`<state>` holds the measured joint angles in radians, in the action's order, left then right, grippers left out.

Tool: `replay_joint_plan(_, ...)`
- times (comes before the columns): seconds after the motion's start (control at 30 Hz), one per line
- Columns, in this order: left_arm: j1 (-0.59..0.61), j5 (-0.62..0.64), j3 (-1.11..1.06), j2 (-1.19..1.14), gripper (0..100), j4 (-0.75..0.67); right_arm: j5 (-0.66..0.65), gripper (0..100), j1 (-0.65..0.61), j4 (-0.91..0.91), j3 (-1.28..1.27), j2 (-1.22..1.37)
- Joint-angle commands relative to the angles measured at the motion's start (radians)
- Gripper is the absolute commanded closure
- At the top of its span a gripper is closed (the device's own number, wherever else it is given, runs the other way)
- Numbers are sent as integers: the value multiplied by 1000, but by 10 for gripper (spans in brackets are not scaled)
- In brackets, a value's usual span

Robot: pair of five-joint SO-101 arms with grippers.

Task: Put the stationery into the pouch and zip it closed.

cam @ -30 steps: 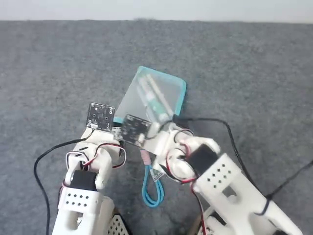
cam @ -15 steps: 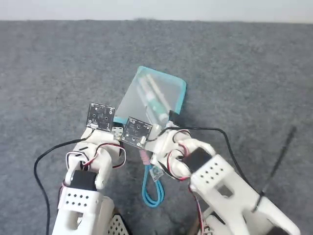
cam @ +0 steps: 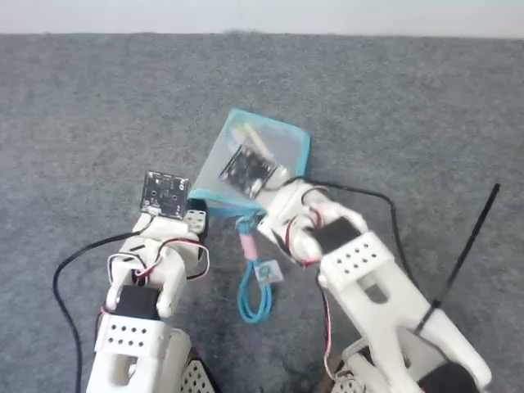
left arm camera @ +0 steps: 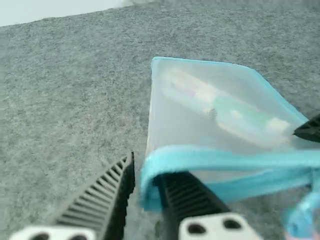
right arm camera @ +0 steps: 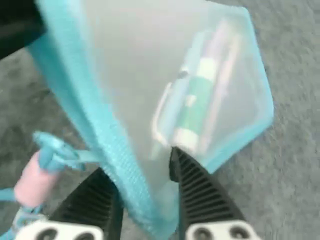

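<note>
Step in hand: I judge this is the zipping step, because the stationery (left arm camera: 225, 112) already lies inside the pouch (cam: 288, 141); I see pen-like pieces through the clear wall.
Pouch: it lies on the grey worktop (cam: 409, 106) just in front of both arms, its zip edge (right arm camera: 85, 100) turned toward them.
Zip: I cannot tell from these views how far the zip is closed.
Right claw (right arm camera: 139, 162): it is grasping the pouch, one finger on each side of the zip edge, at the end near the pull.
Left claw (left arm camera: 150, 170): its jaws stand apart with the near corner of the pouch between them; the blue band rests on one finger and I see a gap to the other, so I read it as released.
Pull: the pink pull (right arm camera: 32, 175) with its blue cord (cam: 254, 307) hangs off the zip edge onto the worktop between the arms, and no claw has it.
Next move, my judgement: one claw must pinch the pouch firmly as an anchor while the other takes the pink pull and draws it straight along the zip edge.
Care: the pouch is light and soft, so I expect it to slide or fold if the anchor is weak.
</note>
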<state>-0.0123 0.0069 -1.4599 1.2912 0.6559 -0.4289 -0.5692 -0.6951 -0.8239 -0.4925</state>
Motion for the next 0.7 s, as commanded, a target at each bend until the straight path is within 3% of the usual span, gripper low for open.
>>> replay_joint_plan(0.0,-2,11,117,-3,833,95,66,994,82,2,138,111)
replay_joint_plan(0.33,-25,-3,150,-3,837,147,181,994,154,-65,416,418)
replay_joint_plan(0.5,-152,-49,111,-11,800,140,196,993,125,-189,446,366)
replay_joint_plan(0.67,-183,-44,105,-12,740,140,196,993,68,-265,374,189)
